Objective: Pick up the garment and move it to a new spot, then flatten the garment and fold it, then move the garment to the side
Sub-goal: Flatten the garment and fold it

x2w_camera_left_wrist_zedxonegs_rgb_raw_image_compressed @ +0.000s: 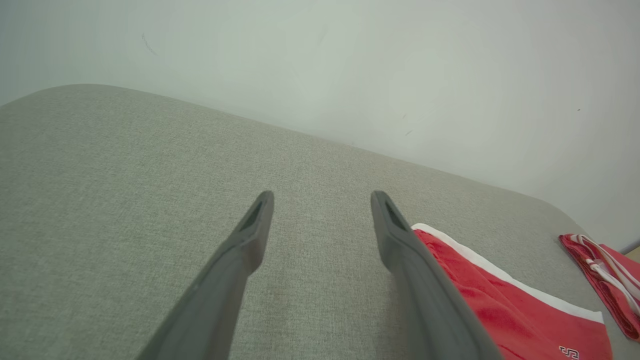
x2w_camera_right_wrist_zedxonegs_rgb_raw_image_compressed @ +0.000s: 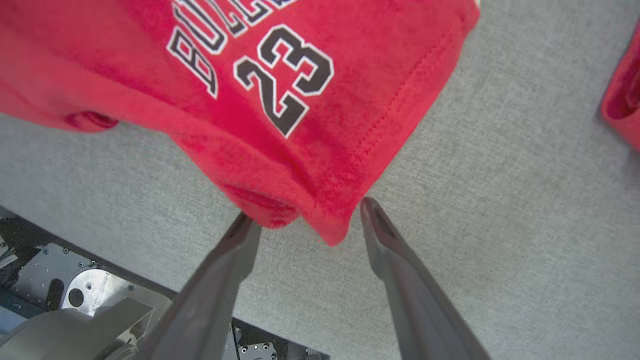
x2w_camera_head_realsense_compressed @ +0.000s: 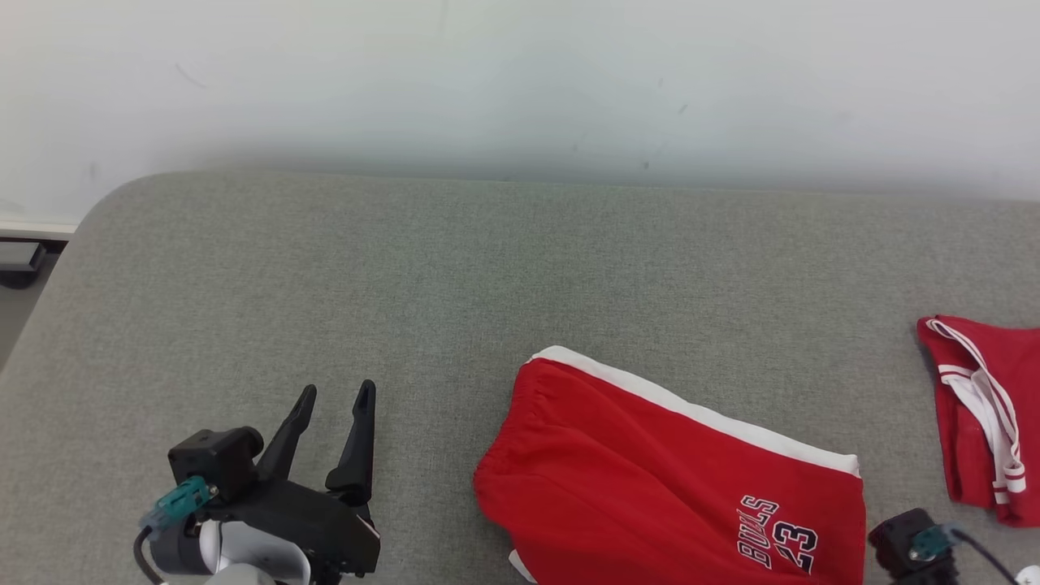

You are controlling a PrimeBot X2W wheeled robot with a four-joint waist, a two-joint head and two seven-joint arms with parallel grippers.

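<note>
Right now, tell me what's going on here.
The red shorts lie folded on the grey padded surface. The right tool is open, its fingers either side of the shorts' near corner, not gripping. The left tool hangs open over bare surface to the left. A second red garment lies off to the right.

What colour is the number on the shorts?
The number is black, outlined white; right wrist view shows it best.
</note>
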